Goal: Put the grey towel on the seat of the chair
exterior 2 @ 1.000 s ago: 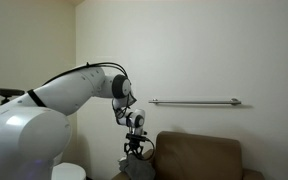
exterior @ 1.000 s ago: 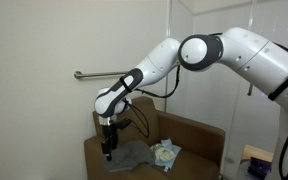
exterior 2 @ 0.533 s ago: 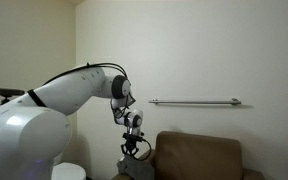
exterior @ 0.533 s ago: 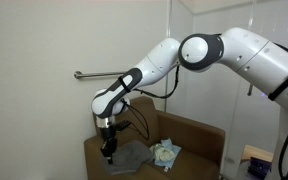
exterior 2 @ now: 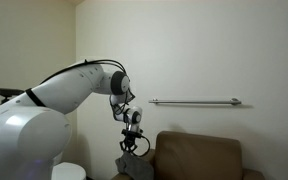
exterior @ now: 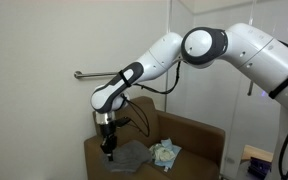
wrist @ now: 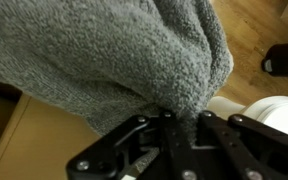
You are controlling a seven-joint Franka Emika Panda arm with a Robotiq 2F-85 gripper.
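Note:
The grey towel [exterior: 133, 155] lies rumpled over the brown chair's left armrest. My gripper [exterior: 109, 151] points down at the towel's left edge. In the wrist view the grey towel [wrist: 114, 60] fills most of the picture, and a fold of it is pinched between the black fingers [wrist: 151, 137] of my gripper [wrist: 179, 120], which is shut on it. In an exterior view the gripper [exterior 2: 130, 148] hangs just above the towel [exterior 2: 134, 168], beside the chair back [exterior 2: 199, 155].
A pale bundled object [exterior: 165, 153] sits on the seat to the right of the towel. A metal rail [exterior 2: 194, 101] runs along the wall above the chair. A white round object [wrist: 274, 112] and wooden floor [wrist: 252, 28] show below.
The jaws have closed onto a fold of the towel. The gripper has risen a little, pulling the cloth up with it.

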